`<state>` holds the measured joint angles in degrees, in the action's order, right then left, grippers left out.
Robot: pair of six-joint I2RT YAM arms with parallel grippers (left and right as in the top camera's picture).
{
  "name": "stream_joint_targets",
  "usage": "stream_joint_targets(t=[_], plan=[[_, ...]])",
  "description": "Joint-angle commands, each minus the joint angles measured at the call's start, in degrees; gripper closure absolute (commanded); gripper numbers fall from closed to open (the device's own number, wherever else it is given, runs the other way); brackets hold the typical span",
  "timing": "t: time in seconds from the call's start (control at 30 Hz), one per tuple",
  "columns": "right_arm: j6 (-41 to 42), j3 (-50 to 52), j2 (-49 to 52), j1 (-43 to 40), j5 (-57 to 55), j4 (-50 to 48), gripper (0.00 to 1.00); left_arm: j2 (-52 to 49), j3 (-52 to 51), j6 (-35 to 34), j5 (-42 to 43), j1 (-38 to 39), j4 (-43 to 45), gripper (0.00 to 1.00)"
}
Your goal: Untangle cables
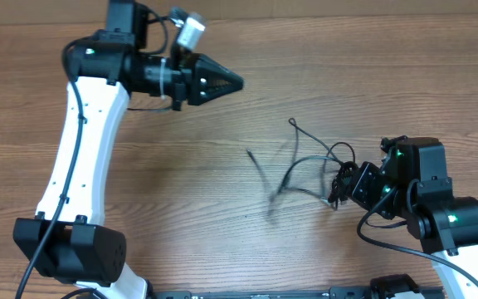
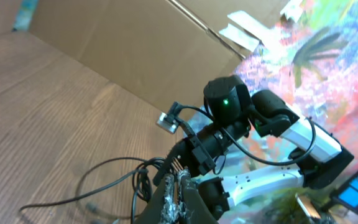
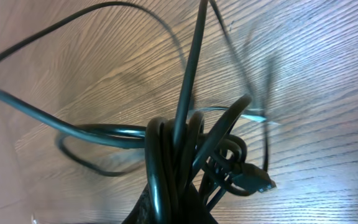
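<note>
Several thin black cables (image 1: 304, 160) hang in a loose tangle above the tabletop (image 1: 222, 241), at about 4 o'clock from its centre in the overhead view. One end of the tangle is gathered into a tight bunch of loops. The right gripper (image 1: 337, 189) is closed on that bunch, and its close view shows smooth, round, glossy cords folded over one another with a small dark plug (image 3: 253, 182) at the lower right. From the bunch, slack strands arc out toward 9 o'clock, one rising to a small kink at 11 o'clock. Some strands are blurred.

The left gripper (image 1: 235, 81) sits at 12 o'clock of the tabletop, well apart from the tangle. Its dark fingers are brought together to a point, holding nothing. Nothing lies between it and the cords.

Surface is wood-grain laminate, matt brown, with fine straight lines. A plain cardboard wall (image 2: 135, 43) stands behind the table, and a brightly coloured sheet (image 2: 328, 56) lies beyond it.
</note>
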<state>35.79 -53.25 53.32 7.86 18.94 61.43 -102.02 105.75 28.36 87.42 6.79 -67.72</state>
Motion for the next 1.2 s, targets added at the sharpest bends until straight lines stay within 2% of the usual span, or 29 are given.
stream_joint_targets(t=[0.0,0.1,0.2,0.3,0.4,0.57,0.67,0.87,1.0,1.17], plan=[[-0.22,-1.14,-0.31,-0.11,-1.31,-0.90,0.96,1.81,1.55,-0.74,3.19,-0.63,-0.70,0.90],[-0.22,-1.14,-0.31,-0.11,-1.27,-1.81,0.96,1.81,1.55,-0.74,1.79,-0.59,-1.53,0.67],[-1.62,-1.14,-0.33,-0.11,1.88,-4.37,0.96,1.81,1.55,-0.72,-2.49,0.37,-2.78,0.59],[-12.66,-1.14,-0.31,-0.11,12.46,-10.03,0.96,1.81,1.55,-0.70,-5.38,1.90,-4.50,0.50],[-20.09,-1.14,-0.31,-0.11,18.58,-13.07,0.96,1.81,1.55,-0.72,-5.31,2.75,-4.94,0.52],[-27.85,-1.14,-0.31,-0.11,26.18,-19.10,0.96,1.81,1.55,0.17,-5.35,4.46,-5.38,0.66],[-31.80,-1.14,-0.31,-0.11,31.74,-23.15,0.96,1.81,1.55,3.85,-5.53,5.40,-5.35,0.66],[-31.08,-1.14,-0.26,-0.11,36.92,-30.77,0.96,1.81,1.55,10.62,-8.83,9.46,-6.08,0.72],[-29.38,-1.14,-0.26,-0.11,37.16,-33.24,0.96,1.81,1.55,10.97,-16.22,14.27,-6.16,0.78],[-28.35,-1.14,-0.26,-0.11,39.15,-34.42,0.96,1.81,1.55,12.44,-19.41,16.98,-6.12,0.82]])
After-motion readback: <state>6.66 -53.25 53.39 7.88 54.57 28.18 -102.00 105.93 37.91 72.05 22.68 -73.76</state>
